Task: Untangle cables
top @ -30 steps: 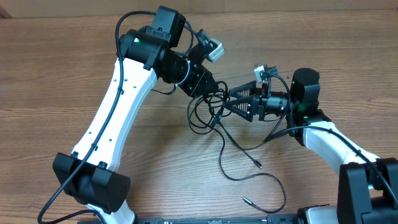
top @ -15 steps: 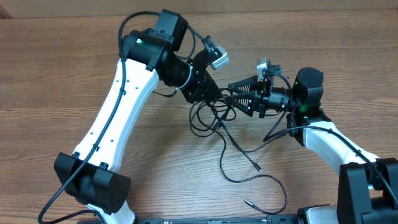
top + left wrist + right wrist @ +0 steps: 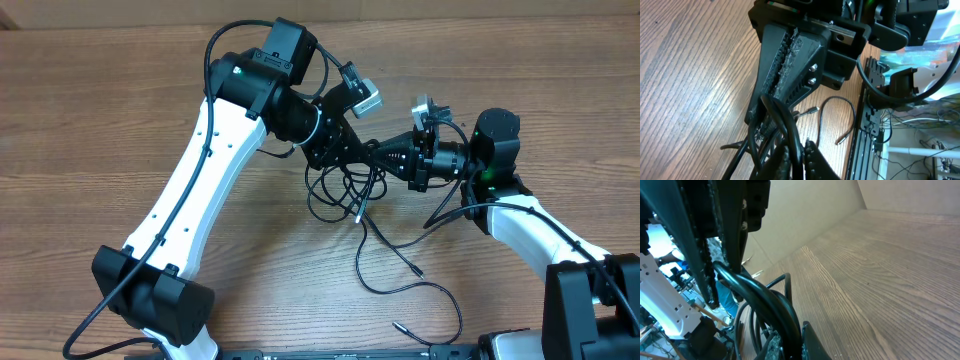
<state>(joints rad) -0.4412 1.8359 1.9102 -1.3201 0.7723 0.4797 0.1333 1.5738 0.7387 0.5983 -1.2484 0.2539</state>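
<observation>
The cables (image 3: 345,188) sit in a tangled bunch of loops just beneath the two claws, with loose plug ends trailing across the wooden table (image 3: 90,110) on the near side. The left gripper (image 3: 368,152) and right gripper (image 3: 388,158) meet almost tip to tip, the right one pinched tight on strands at the bunch's top and the left one slightly open.

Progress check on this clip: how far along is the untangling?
Done: little. One strand trails free below the tangle, with its plug end lying apart from the rest.
In hand: the right gripper is shut on the cables above the tangle and the left gripper is slightly open, tips nearly touching.
Left: the loops under them are crossed over each other, so nearly all the separating is ahead.
</observation>
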